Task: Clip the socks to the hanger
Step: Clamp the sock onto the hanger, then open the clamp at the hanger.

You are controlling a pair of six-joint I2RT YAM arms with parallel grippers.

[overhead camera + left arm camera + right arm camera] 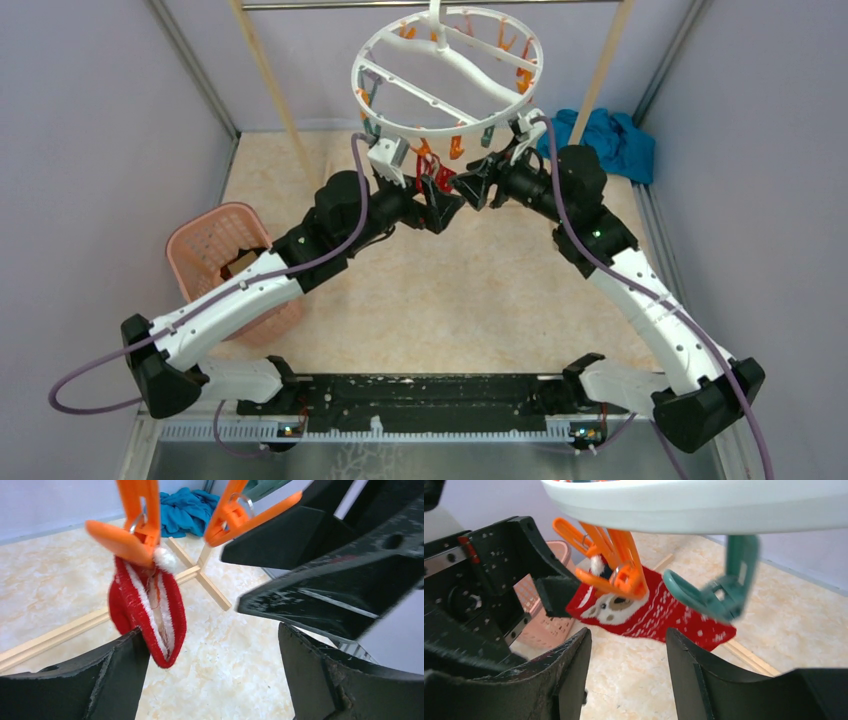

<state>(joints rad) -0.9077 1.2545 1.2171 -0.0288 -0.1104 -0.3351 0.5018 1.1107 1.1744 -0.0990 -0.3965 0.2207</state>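
The white ring hanger (447, 75) hangs at the top centre with orange and teal clips. A red sock (649, 610) with a white dog pattern hangs from an orange clip (616, 575). It also shows in the left wrist view (150, 615) and, small, in the top view (432, 178). My left gripper (215, 650) is open, and its left finger (100, 680) is near the sock's lower end. My right gripper (629, 650) is open and empty just below the sock. Both grippers meet under the ring's near edge: the left gripper (440, 205) and the right gripper (472, 188). Other socks are not in view.
A pink basket (225, 255) stands at the left with something brown in it. A teal-blue cloth (610, 140) lies at the back right. Pale wooden rack legs (270, 80) flank the hanger, and floor bars (200, 575) lie below. A free teal clip (719, 595) hangs beside the sock.
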